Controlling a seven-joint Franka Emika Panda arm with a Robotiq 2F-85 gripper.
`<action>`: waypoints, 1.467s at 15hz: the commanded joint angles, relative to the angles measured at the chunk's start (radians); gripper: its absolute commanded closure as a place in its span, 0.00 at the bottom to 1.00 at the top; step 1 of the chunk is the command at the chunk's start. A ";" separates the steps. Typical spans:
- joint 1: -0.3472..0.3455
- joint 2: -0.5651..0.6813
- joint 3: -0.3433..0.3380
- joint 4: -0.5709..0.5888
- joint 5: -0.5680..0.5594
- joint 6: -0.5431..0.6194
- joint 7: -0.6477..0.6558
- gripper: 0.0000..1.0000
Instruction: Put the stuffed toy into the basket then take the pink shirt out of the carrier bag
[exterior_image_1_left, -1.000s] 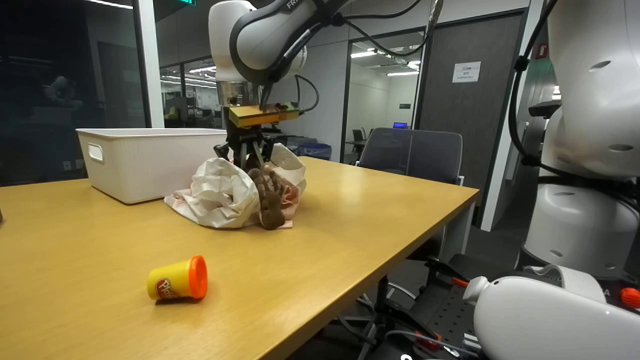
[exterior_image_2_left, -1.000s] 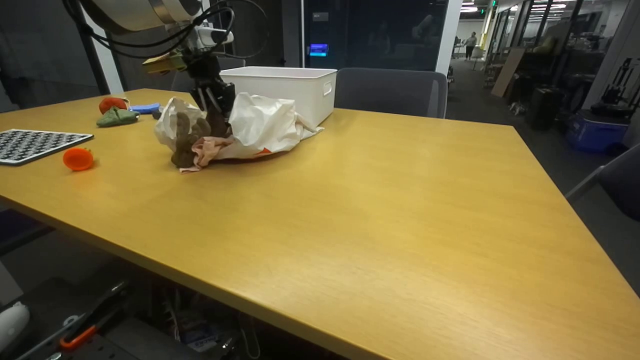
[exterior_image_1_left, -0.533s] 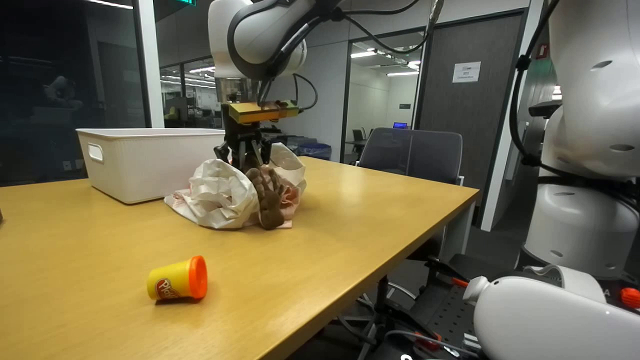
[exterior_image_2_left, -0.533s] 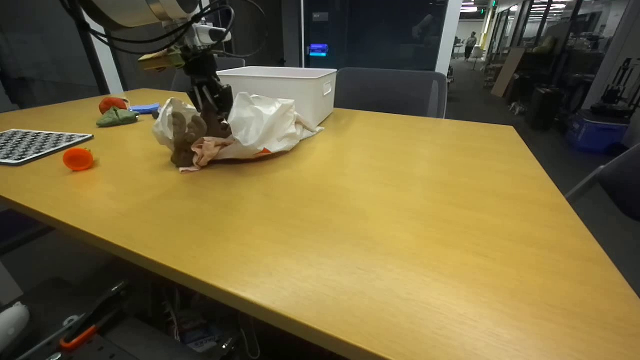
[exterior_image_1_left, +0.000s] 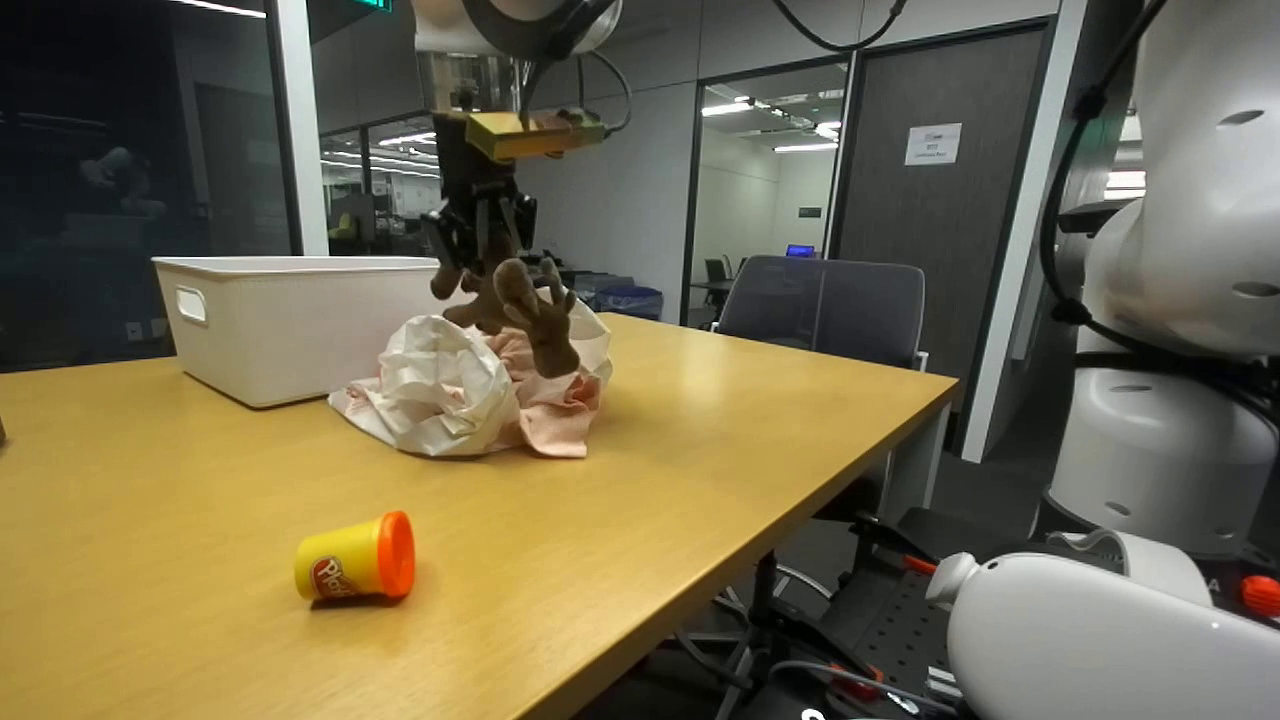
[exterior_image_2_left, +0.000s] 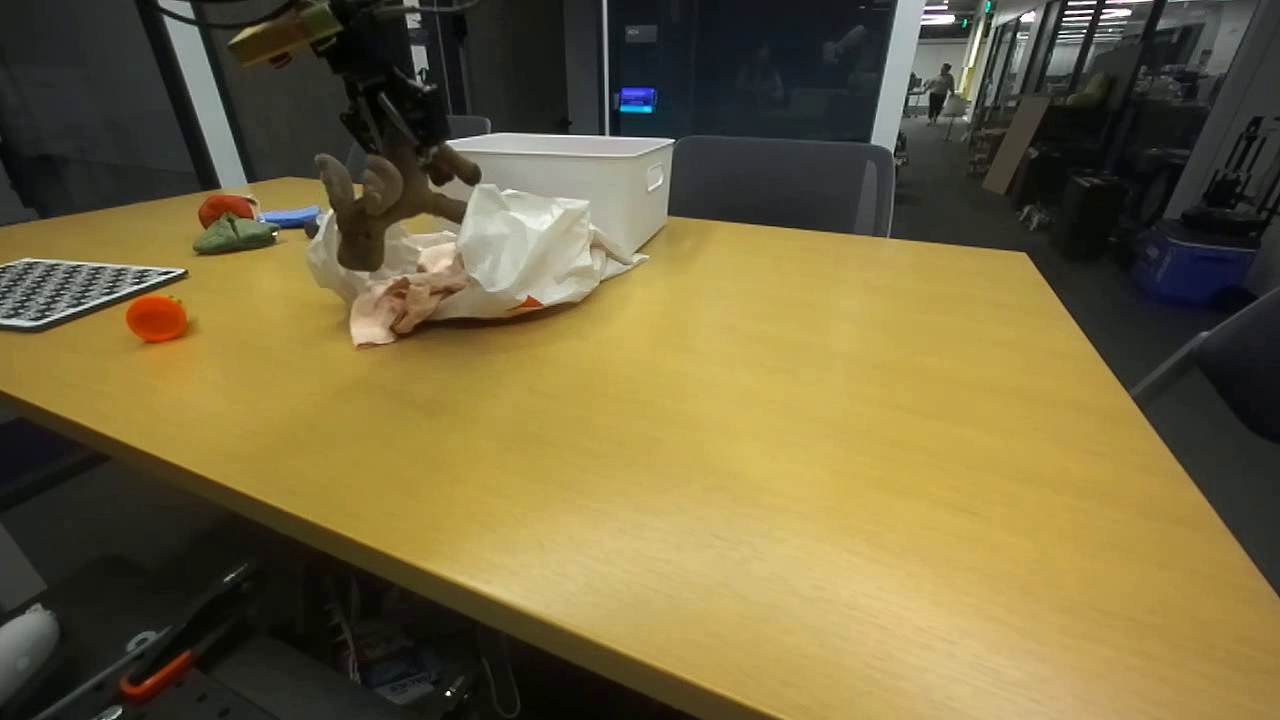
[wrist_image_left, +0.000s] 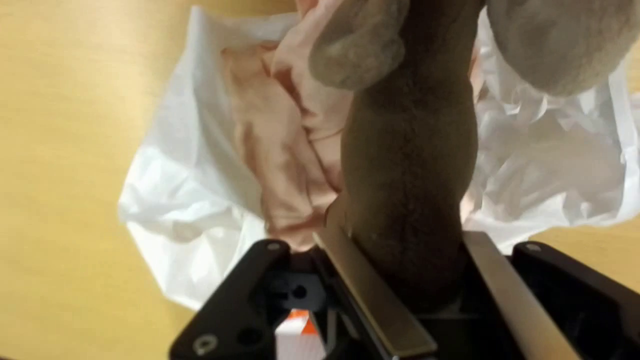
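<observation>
The brown stuffed toy (exterior_image_1_left: 545, 325) hangs in the air above the bag; it also shows in an exterior view (exterior_image_2_left: 372, 215) and the wrist view (wrist_image_left: 410, 135). My gripper (exterior_image_1_left: 497, 250), also in the wrist view (wrist_image_left: 397, 237), is shut on the toy's body, with a finger on each side. The pink shirt (exterior_image_1_left: 557, 420) lies crumpled and partly out of the white carrier bag (exterior_image_1_left: 440, 390); both show in the wrist view, shirt (wrist_image_left: 285, 150) and bag (wrist_image_left: 170, 195). The white basket (exterior_image_1_left: 310, 335) stands beside the bag; its inside is hidden. It also shows in an exterior view (exterior_image_2_left: 610, 185).
A yellow Play-Doh can with an orange lid (exterior_image_1_left: 350, 560) lies on its side on the table. A patterned board (exterior_image_2_left: 80, 290), a green item (exterior_image_2_left: 236, 234), a red item (exterior_image_2_left: 224, 208) and a blue item (exterior_image_2_left: 290, 217) lie on the table. Chairs (exterior_image_1_left: 820, 310) stand at the edges.
My gripper has risen with the toy, lifting it up off the bag and shirt. The shirt is more exposed at the bag's mouth. Bag and basket have stayed in place.
</observation>
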 joint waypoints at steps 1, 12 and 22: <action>0.012 -0.031 0.012 0.108 -0.164 -0.074 -0.028 0.98; 0.093 0.315 0.014 0.664 -0.685 -0.146 -0.163 0.98; 0.185 0.606 -0.053 1.070 -0.747 -0.117 -0.323 0.58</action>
